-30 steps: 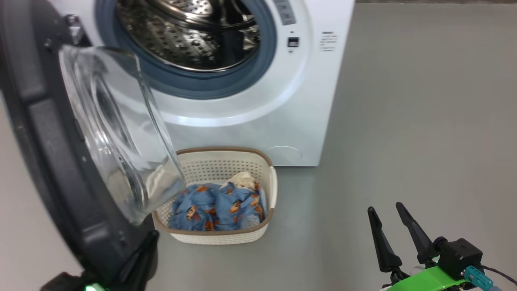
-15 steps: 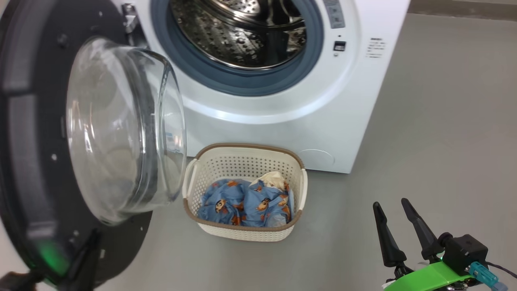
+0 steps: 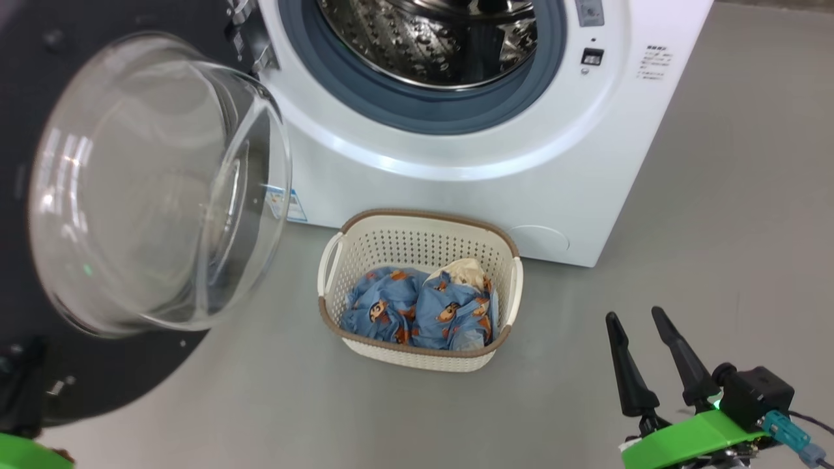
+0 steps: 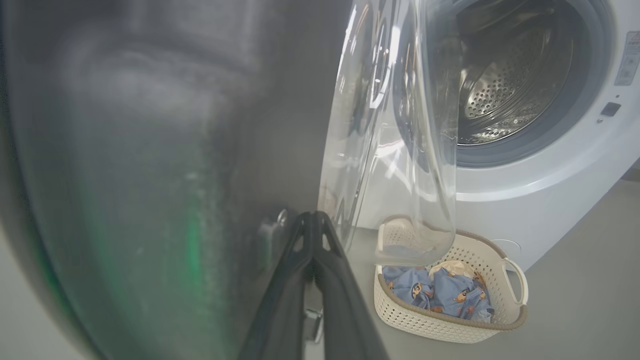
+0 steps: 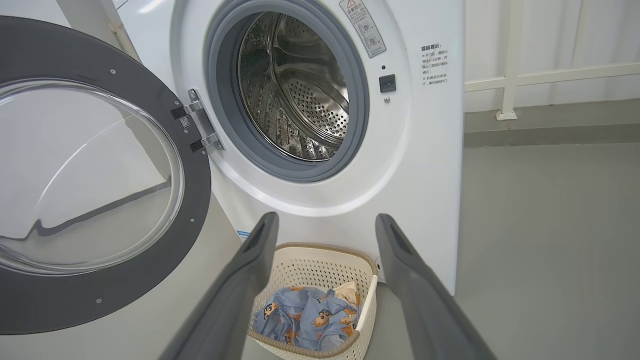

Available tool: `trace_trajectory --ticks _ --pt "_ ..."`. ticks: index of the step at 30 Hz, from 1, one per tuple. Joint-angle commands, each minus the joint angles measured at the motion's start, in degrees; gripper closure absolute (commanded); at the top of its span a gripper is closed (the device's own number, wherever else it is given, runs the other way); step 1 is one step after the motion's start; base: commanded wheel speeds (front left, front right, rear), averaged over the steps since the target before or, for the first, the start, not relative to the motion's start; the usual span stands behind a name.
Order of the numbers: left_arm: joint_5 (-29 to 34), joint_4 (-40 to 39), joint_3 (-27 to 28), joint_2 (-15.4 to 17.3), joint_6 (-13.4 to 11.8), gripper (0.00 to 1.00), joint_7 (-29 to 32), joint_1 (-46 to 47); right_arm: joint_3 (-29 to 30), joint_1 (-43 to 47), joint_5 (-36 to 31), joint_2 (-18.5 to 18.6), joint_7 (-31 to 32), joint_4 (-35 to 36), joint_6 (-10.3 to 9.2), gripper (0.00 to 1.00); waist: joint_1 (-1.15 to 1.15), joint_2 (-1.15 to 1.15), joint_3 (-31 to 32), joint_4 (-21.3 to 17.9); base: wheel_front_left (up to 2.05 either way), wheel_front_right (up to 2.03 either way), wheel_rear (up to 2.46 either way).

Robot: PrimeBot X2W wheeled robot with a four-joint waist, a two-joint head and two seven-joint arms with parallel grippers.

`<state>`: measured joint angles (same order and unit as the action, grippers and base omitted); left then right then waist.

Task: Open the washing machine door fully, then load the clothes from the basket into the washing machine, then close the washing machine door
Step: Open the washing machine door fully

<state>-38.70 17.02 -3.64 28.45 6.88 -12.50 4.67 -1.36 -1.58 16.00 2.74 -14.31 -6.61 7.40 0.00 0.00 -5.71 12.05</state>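
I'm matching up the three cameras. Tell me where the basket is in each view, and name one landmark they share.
Head view: basket lower centre, on the floor before the washer.
Left wrist view: lower right, its left end behind the door glass.
Right wrist view: bottom centre, at the bottom edge.
Shared landmark: the steel drum, above the basket in all three.
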Motion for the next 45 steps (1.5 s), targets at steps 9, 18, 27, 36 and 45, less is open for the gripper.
trace_trajectory --ticks 9,18,27,36,45 --pt "-3.3 10.9 1.8 9.3 0.5 1.0 0.7 11.7 -1.7 -4.5 0.4 0.1 -0.7 1.3 0.09 0.0 0.0 0.0 -3.4 1.9 0.0 0.0 0.0" --pt "-9.1 21.3 -6.5 17.0 0.6 1.0 -0.7 20.6 -2.1 -6.6 0.4 0.1 -0.7 1.7 0.09 0.0 0.0 0.0 -7.3 1.7 0.0 0.0 0.0" --pt "-12.5 28.3 -15.7 22.0 0.6 1.0 -2.0 27.3 -2.8 -8.0 0.3 0.1 -0.7 1.5 0.09 0.0 0.0 0.0 -9.5 1.0 0.0 0.0 0.0" --pt "-15.7 31.5 -22.1 23.7 0.6 1.0 -2.4 30.5 -3.0 -8.1 0.2 0.1 -0.7 1.2 0.09 0.0 0.0 0.0 -9.3 0.4 0.0 0.0 0.0" --pt "-17.3 31.4 -25.2 23.8 0.6 1.0 -2.5 31.8 -2.6 -7.6 0.3 0.1 -0.7 0.8 0.09 0.0 0.0 0.0 -8.2 0.8 0.0 0.0 0.0"
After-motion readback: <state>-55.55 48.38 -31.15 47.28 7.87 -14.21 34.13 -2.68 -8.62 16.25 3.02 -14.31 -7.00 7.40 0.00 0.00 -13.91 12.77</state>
